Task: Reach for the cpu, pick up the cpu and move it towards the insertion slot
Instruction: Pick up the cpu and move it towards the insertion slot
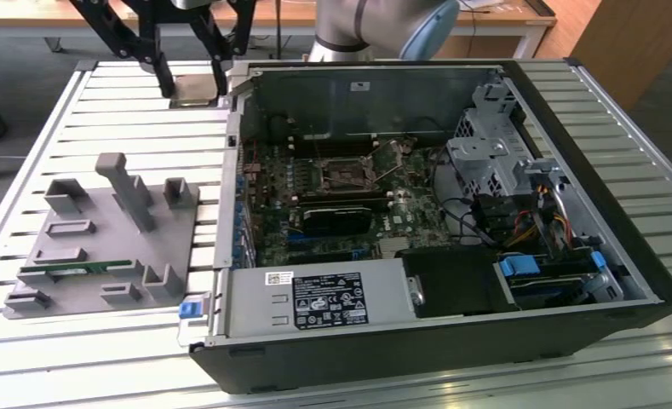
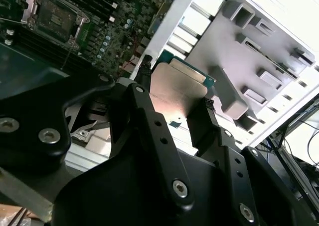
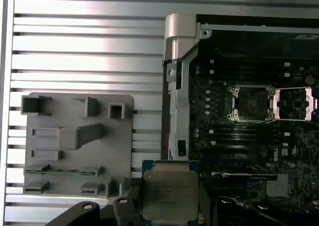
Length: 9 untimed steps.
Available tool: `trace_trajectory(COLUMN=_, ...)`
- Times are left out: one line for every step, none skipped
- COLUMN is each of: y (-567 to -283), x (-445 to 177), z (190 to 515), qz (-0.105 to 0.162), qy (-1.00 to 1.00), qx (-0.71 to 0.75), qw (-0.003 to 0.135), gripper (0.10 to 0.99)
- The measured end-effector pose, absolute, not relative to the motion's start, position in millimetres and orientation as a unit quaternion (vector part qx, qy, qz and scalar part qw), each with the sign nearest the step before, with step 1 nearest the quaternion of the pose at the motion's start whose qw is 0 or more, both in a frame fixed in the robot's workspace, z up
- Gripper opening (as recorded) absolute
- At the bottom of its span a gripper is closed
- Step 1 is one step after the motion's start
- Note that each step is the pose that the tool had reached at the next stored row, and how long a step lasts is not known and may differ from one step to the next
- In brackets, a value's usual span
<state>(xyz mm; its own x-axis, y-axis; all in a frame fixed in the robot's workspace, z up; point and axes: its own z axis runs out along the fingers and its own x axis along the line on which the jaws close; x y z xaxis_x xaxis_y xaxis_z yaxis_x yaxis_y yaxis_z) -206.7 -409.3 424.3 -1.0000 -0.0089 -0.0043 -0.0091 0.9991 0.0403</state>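
Plainly, one slatted metal table [image 1: 120, 111] carries everything: one open computer case [image 1: 450, 341] lying on its side, one grey holder tray [image 1: 97, 247] on the exterior view's left, and one green memory stick [image 1: 80, 270] resting in a groove of that tray. Inside the case sits one motherboard [image 1: 347, 204], and on it one insertion slot [image 1: 342, 175], a square socket with a silvery frame and dark centre. In the first wrist view the slot [image 3: 248, 104] has its metal lid swung open beside it.

One gripper [image 1: 192, 83] hangs over the table just outside the case's far corner, on the exterior view's left of the case wall. Its two black fingers [image 2: 209, 121] are drawn in against opposite edges of the one cpu [image 2: 177, 89], pinching it between them; in the second wrist view one finger presses each side of the chip. The cpu [image 3: 169, 196] is held flat, silver top toward the first wrist camera, its green rim showing on the edges. It is close to square, so no long axis stands out; its edges run roughly in line with the case wall.

The cpu [image 1: 195, 85] is up off the table, beside the case, well apart from the slot.
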Motion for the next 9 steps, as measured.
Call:
trace_trajectory(y=-409.3, x=-204.1, z=424.3, qz=0.020, qy=1.000, qx=-0.004, qw=0.002, gripper=0.537)
trace_trajectory(y=-409.3, x=-201.3, z=424.3, qz=0.020, qy=1.000, qx=-0.004, qw=0.002, gripper=0.537)
trace_trajectory(y=-409.3, x=-198.7, z=424.3, qz=0.020, qy=1.000, qx=-0.004, qw=0.002, gripper=0.537)
trace_trajectory(y=-409.3, x=-196.2, z=424.3, qz=0.020, qy=1.000, qx=-0.004, qw=0.002, gripper=0.537)
trace_trajectory(y=-409.3, x=-193.6, z=424.3, qz=0.020, qy=1.000, qx=-0.004, qw=0.002, gripper=0.537)
trace_trajectory(y=-409.3, x=-191.1, z=424.2, qz=0.020, qy=1.000, qx=-0.004, qw=0.002, gripper=0.537)
trace_trajectory(y=-409.3, x=-188.5, z=424.2, qz=0.020, qy=1.000, qx=-0.004, qw=0.002, gripper=0.537)
trace_trajectory(y=-409.3, x=-185.7, z=424.3, qz=0.020, qy=1.000, qx=-0.004, qw=0.002, gripper=0.537)
trace_trajectory(y=-409.3, x=-183.1, z=424.3, qz=0.020, qy=1.000, qx=-0.004, qw=0.002, gripper=0.537)
